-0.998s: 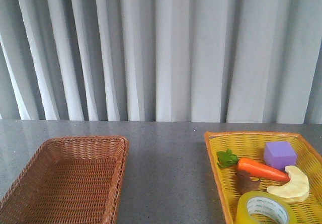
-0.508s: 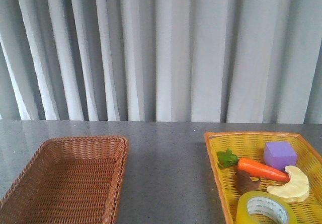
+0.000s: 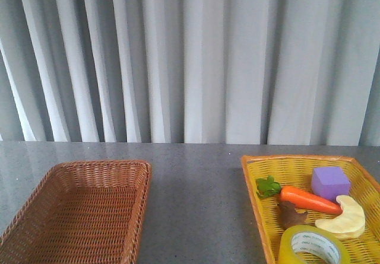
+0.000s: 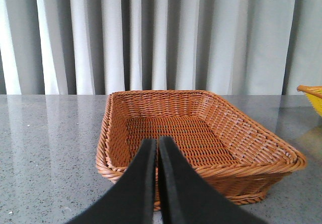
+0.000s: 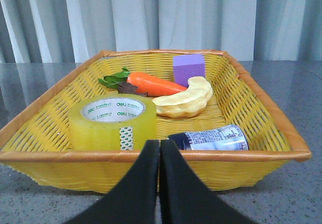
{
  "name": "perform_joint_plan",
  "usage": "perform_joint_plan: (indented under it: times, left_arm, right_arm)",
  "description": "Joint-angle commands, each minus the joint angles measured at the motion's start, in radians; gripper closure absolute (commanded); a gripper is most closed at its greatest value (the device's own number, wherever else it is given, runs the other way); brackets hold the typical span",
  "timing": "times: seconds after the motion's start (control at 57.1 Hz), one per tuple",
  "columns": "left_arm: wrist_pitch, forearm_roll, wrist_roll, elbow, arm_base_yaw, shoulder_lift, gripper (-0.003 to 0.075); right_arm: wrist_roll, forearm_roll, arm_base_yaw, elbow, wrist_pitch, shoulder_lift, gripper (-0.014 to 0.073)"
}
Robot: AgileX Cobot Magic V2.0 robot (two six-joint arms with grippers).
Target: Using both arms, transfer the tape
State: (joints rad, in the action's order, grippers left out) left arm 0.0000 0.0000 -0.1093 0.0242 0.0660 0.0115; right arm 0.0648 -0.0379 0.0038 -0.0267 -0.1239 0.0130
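The tape (image 5: 113,122), a wide translucent yellow roll with a white printed core, lies flat in the near left part of the yellow basket (image 5: 251,90). In the front view the tape (image 3: 313,247) shows at the bottom edge inside the yellow basket (image 3: 252,187). My right gripper (image 5: 160,144) is shut and empty, just outside the basket's near rim, to the right of the roll. My left gripper (image 4: 157,141) is shut with nothing in it, in front of the near rim of the brown wicker basket (image 4: 251,133). Neither arm shows in the front view.
The yellow basket also holds a carrot (image 5: 156,84), a purple block (image 5: 188,69), a pale yellow crescent toy (image 5: 186,99), a brown piece (image 5: 130,88) and a small can on its side (image 5: 211,138). The brown basket (image 3: 89,210) sits on the grey table's left; curtains hang behind.
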Motion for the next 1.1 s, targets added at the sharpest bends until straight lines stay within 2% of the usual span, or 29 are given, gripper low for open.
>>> perform_joint_plan:
  times: [0.0, 0.438, 0.578, 0.753, 0.911, 1.086]
  left_arm:
    - [-0.069, -0.014, -0.002, -0.008, 0.004, 0.015, 0.0726]
    - [-0.041, 0.038, 0.017, -0.009, 0.004, 0.015, 0.0726]
    - [-0.036, 0.036, 0.014, -0.058, 0.004, 0.013, 0.0726]
    - [0.000, 0.000, 0.014, -0.205, 0.004, -0.051, 0.0726]
    - [0.109, 0.000, 0.019, -0.394, 0.004, -0.220, 0.0726]
    - [0.226, 0.022, 0.041, -0.596, 0.004, -0.424, 0.0726]
  right_arm:
    - [-0.004, -0.007, -0.007, -0.003, 0.077, 0.009, 0.0595]
    - [-0.003, -0.011, -0.008, -0.001, 0.069, 0.008, 0.0595]
    - [0.007, 0.013, -0.008, 0.038, 0.068, 0.002, 0.0595]
    - [0.007, 0.018, -0.008, 0.197, -0.017, -0.072, 0.0595]
    - [0.007, -0.040, -0.008, 0.386, -0.138, -0.212, 0.0595]
    - [0.007, -0.050, -0.008, 0.562, -0.205, -0.369, 0.0595]
